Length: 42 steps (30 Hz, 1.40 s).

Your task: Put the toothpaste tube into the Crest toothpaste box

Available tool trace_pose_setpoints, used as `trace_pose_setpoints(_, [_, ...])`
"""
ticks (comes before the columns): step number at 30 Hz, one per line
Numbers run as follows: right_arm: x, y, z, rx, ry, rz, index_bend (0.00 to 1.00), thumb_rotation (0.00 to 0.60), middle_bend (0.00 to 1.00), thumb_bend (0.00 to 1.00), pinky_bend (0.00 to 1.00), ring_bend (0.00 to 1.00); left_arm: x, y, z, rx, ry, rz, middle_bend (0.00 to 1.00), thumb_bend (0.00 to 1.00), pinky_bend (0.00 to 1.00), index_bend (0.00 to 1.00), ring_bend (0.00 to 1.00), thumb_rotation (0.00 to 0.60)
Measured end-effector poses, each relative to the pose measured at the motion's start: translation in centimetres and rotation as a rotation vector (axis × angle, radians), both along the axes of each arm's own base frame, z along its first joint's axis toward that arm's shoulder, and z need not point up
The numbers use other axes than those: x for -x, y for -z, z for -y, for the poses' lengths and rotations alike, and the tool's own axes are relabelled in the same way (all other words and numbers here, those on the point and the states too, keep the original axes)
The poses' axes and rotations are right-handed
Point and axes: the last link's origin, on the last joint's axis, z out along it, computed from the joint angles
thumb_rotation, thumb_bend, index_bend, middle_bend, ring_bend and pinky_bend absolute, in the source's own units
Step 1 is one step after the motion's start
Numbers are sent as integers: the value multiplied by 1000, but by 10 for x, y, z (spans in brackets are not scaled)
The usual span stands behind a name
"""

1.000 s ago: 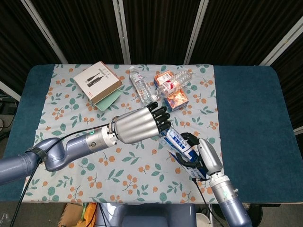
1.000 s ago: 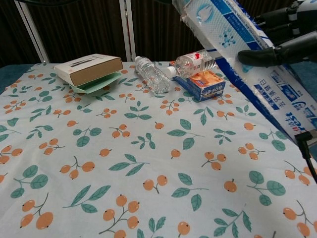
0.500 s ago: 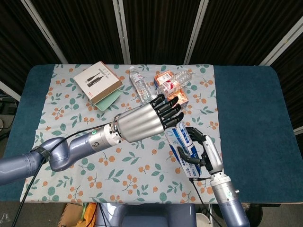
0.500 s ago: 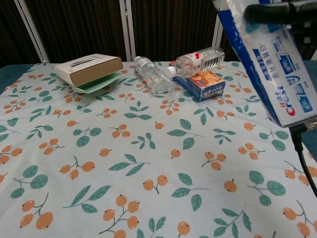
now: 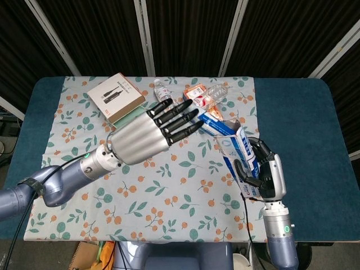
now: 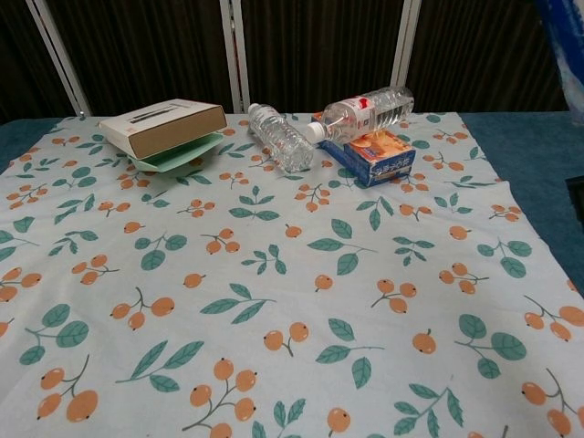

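The Crest toothpaste box point(image 5: 237, 153), blue and white, is held off the table at the right by my right hand point(image 5: 263, 175), which grips its lower end. The box slants up to the left, and its open flap end point(image 5: 223, 127) points toward my left hand. My left hand point(image 5: 147, 135) hovers over the middle of the cloth with its dark fingers point(image 5: 179, 119) spread, holding nothing, and its fingertips are just short of the flap. In the chest view only a blue sliver of the box point(image 6: 566, 36) shows at the top right. No toothpaste tube shows in either view.
At the back of the floral cloth point(image 6: 274, 274) lie a brown box on a green book point(image 6: 164, 128), two clear water bottles point(image 6: 281, 137) point(image 6: 367, 108), and a blue-and-orange carton point(image 6: 381, 153). The blue tabletop point(image 5: 298, 129) lies bare to the right.
My right hand has carried the box to the right and tipped it more upright, almost out of the chest view. My left hand has drawn back to the left and spread its fingers.
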Motion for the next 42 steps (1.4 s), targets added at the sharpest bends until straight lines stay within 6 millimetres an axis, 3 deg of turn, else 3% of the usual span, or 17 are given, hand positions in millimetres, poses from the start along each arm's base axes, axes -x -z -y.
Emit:
trace_pose_setpoints(5, [5, 0, -2, 15, 8, 5, 402, 600, 504, 383, 429, 476, 12, -13, -3, 2, -40, 47, 144, 48, 282, 109, 118, 600])
trace_pose_setpoints(12, [9, 5, -3, 1, 24, 18, 402, 600, 504, 383, 429, 476, 46, -19, -5, -3, -106, 20, 137, 48, 283, 109, 118, 600])
trace_pose_setpoints(18, [6, 12, -7, -18, 7, 14, 402, 600, 504, 383, 430, 476, 48, -13, -5, 7, -103, 6, 132, 48, 283, 109, 118, 600])
trace_pose_setpoints(23, [4, 8, -6, -8, 4, 34, 402, 600, 504, 383, 437, 476, 57, -11, 5, 52, -124, 41, 132, 48, 283, 108, 118, 600])
trace_pose_setpoints(26, [2, -2, -5, 4, -3, 82, 402, 600, 504, 383, 455, 476, 80, -7, 18, 98, -176, 65, 133, 48, 283, 108, 118, 600])
trace_pose_setpoints(31, [-8, -34, -5, 61, -37, 214, 393, 600, 504, 383, 452, 472, 142, 3, 50, 160, -312, 76, 129, 48, 283, 108, 118, 600])
trace_pose_setpoints(35, [-12, -61, -6, 148, -62, 246, 304, 600, 479, 384, 386, 399, 194, 8, 76, 201, -434, 82, 125, 48, 283, 108, 118, 600])
trace_pose_setpoints(40, [-7, -61, -4, 164, -27, 200, 292, 600, 463, 386, 372, 385, 246, 11, 107, 230, -552, 100, 119, 48, 282, 106, 118, 600])
trace_pose_setpoints(42, [-3, -57, -2, 152, -6, 185, 365, 600, 489, 406, 398, 448, 262, 13, 119, 247, -593, 115, 117, 48, 282, 104, 118, 600])
